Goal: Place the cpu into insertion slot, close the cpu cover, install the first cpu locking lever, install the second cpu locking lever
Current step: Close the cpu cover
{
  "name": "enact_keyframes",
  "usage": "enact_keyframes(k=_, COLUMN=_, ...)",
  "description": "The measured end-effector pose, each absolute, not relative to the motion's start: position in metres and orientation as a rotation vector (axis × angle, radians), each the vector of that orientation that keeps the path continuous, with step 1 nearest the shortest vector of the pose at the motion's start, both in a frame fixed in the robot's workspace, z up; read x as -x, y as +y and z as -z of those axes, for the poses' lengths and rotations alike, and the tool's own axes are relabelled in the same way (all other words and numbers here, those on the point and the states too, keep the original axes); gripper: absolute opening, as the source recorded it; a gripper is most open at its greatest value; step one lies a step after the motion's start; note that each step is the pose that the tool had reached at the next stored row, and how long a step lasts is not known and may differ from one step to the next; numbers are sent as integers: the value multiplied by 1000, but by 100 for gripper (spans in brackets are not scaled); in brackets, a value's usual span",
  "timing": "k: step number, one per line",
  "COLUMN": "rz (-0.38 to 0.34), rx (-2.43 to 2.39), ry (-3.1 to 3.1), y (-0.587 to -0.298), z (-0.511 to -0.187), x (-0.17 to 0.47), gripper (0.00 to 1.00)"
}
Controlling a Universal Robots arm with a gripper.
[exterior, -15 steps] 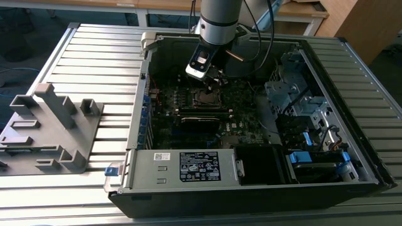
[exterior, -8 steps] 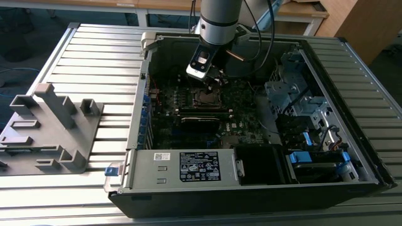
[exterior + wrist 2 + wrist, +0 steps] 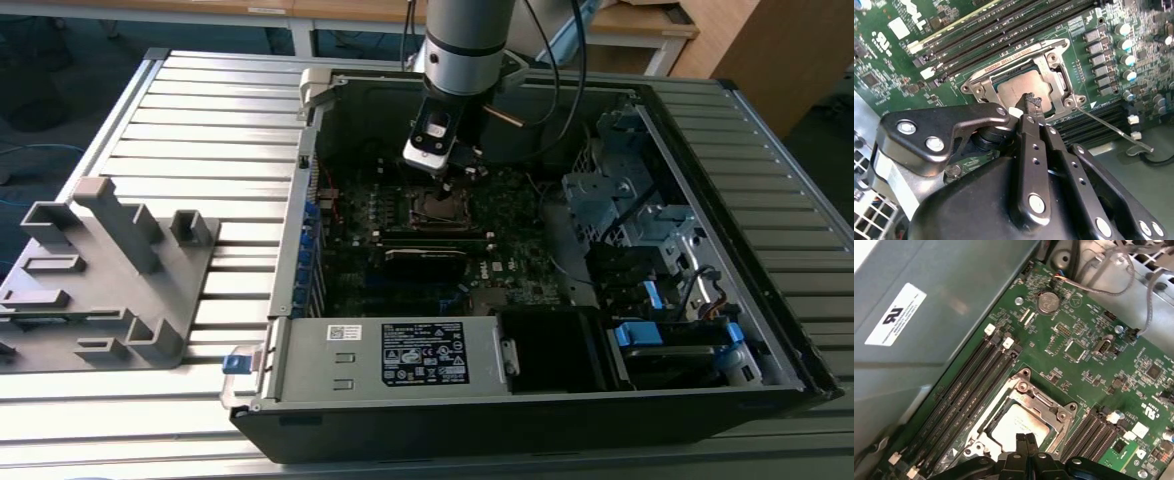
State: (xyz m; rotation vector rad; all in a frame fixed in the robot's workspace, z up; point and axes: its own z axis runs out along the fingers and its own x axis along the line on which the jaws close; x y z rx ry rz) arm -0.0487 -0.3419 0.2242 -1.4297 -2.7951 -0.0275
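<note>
One cpu point(image 3: 1016, 90) is seen lying flat in the insertion slot point(image 3: 974, 86), its dull metal top framed by the cut-out of the cpu cover point(image 3: 1056, 75). That cover is folded down over it, judged to be so that the chip is pinned in place. The gripper point(image 3: 1029, 102) is clenched with nothing between its fingers. Its joined tip is set at the chip's edge where the frame begins, probably to press rather than to grasp; true contact cannot be confirmed. A thin locking lever point(image 3: 1114, 127) is seen jutting out from one corner of the socket, seemingly unlatched. A second lever cannot be told apart from the frame's rim. Long memory slots point(image 3: 974, 385) are seen just beside the socket.

In the exterior view, taken from the insertion slot, the arm point(image 3: 467, 40) is found at 12 o'clock, a drive cage point(image 3: 641, 220) at 3 o'clock, a labelled power supply box point(image 3: 400, 355) at 6 o'clock and a grey fixture point(image 3: 107, 270) at 8 o'clock, outside the computer case point(image 3: 534, 425). Much of the socket's near side is hidden by the gripper's black body in the second wrist view
</note>
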Motion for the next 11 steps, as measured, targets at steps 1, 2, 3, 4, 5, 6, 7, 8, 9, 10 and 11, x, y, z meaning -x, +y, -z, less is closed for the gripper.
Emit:
enact_keyframes(k=1, rz=27, rx=1429, ry=-2795, y=-342, z=-224, x=49, gripper=11)
enact_keyframes(k=2, rz=28, rx=1429, ry=-2795, y=-342, z=-224, x=49, gripper=11)
enact_keyframes(k=3, rz=28, rx=1429, ry=-2795, y=-342, z=-224, x=49, gripper=11)
enact_keyframes(k=4, rz=28, rx=1429, ry=-2795, y=-342, z=-224, x=49, gripper=11)
enact_keyframes(k=5, rz=27, rx=1429, ry=-2795, y=-342, z=-224, x=49, gripper=11)
enact_keyframes(k=6, rz=27, rx=1429, ry=-2795, y=-342, z=-224, x=49, gripper=11)
enact_keyframes(k=7, rz=28, rx=1427, ry=-2796, y=-342, z=-224, x=49, gripper=11)
enact_keyframes(k=8, rz=27, rx=1421, ry=-2799, y=-342, z=-224, x=49, gripper=11)
enact_keyframes(k=9, rz=27, rx=1409, ry=-2805, y=-342, z=-224, x=49, gripper=11)
enact_keyframes(k=10, rz=27, rx=1394, ry=-2813, y=-342, z=-224, x=49, gripper=11)
enact_keyframes(k=11, rz=27, rx=1375, ry=-2822, y=-342, z=-224, x=49, gripper=11)
